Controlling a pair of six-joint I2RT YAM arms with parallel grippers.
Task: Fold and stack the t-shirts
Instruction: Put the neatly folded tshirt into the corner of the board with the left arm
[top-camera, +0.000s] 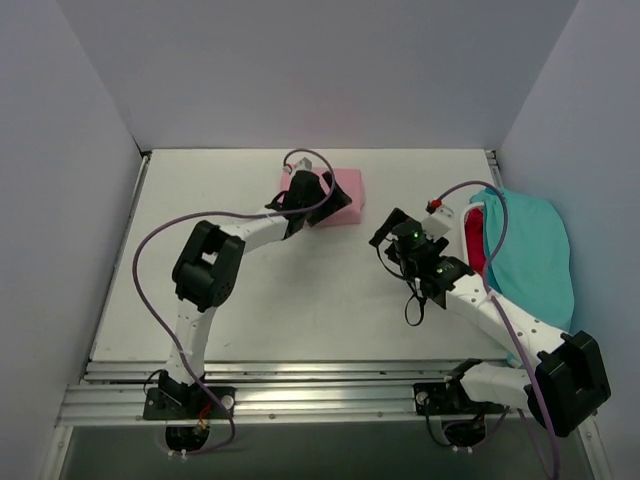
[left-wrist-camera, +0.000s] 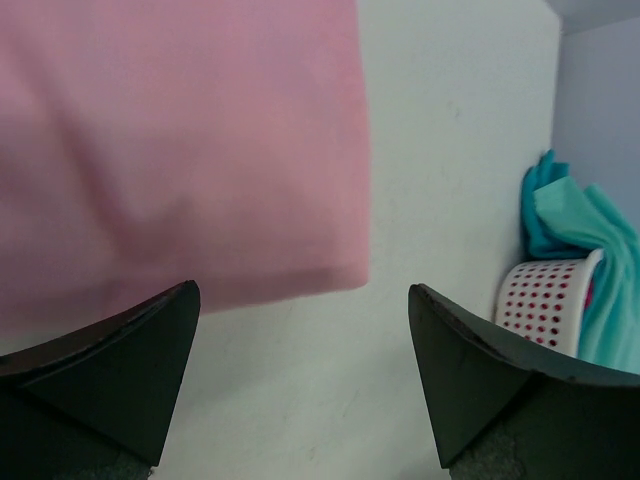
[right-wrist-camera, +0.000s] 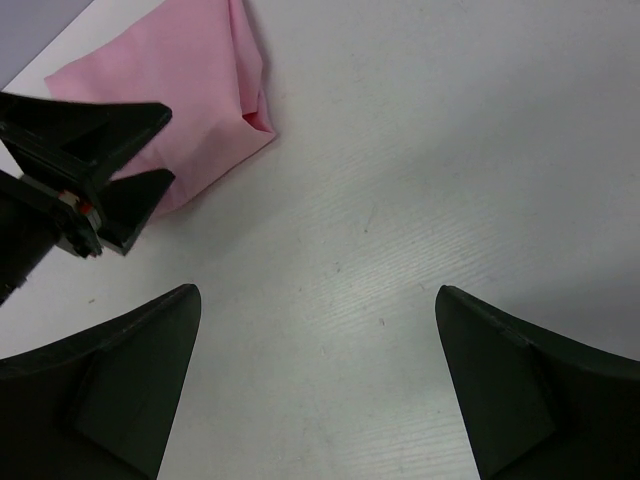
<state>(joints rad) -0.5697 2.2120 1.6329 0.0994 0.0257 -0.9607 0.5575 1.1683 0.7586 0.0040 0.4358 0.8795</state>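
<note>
Your left gripper (left-wrist-camera: 302, 292): jaws apart at the folded pink t-shirt (left-wrist-camera: 160, 140) edge | your right gripper (right-wrist-camera: 318, 290): jaws apart above the table (right-wrist-camera: 430, 150); nothing gripped

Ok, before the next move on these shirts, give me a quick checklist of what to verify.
1. Pink t-shirt folded flat on the table: ok.
2. Left gripper open, holding nothing, above the pink shirt's edge: ok.
3. Right gripper open, empty, over bare table: ok.
4. Teal t-shirt draped over the basket, uncovered for picking: ok.
5. Red t-shirt free of the teal one: cannot tell.
</note>
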